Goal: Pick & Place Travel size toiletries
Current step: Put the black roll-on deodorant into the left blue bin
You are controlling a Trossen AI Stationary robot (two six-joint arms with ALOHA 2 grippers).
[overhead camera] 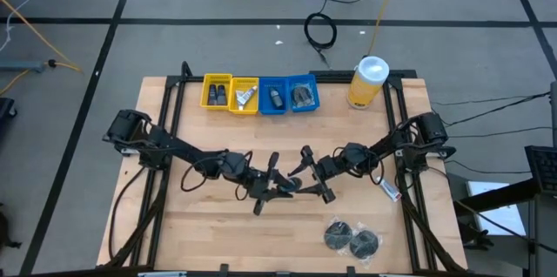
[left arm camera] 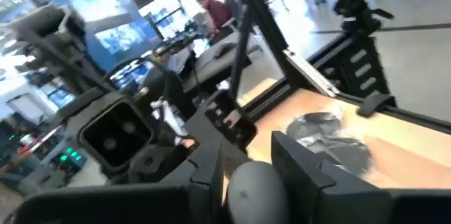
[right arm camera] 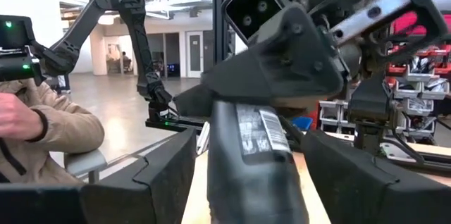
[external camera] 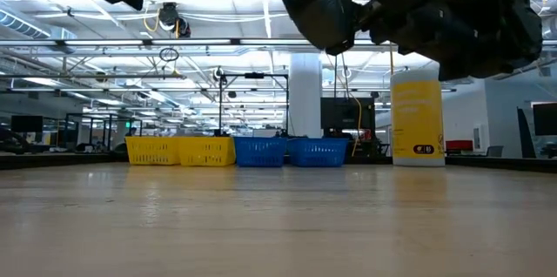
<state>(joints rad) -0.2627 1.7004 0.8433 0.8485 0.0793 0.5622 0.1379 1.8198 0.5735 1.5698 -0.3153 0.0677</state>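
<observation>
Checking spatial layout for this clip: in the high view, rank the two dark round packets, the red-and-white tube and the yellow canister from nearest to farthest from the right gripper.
From the right gripper, mid-table:
1. Dark round packets, toward the near edge, to its right.
2. Red-and-white tube, by the right frame rail; close to the packets' distance, hard to separate.
3. Yellow canister, at the far right corner, clearly farthest.

- Noted white barcode label [right arm camera: 259,129] on dark bottle [right arm camera: 250,168] between right wrist's fingers; print too small to read.
- Dark logo mark [external camera: 422,149] on yellow canister [external camera: 417,120]; illegible.
- Screens behind left wrist glowed blue; no words made out.
- Nothing else legible.
</observation>
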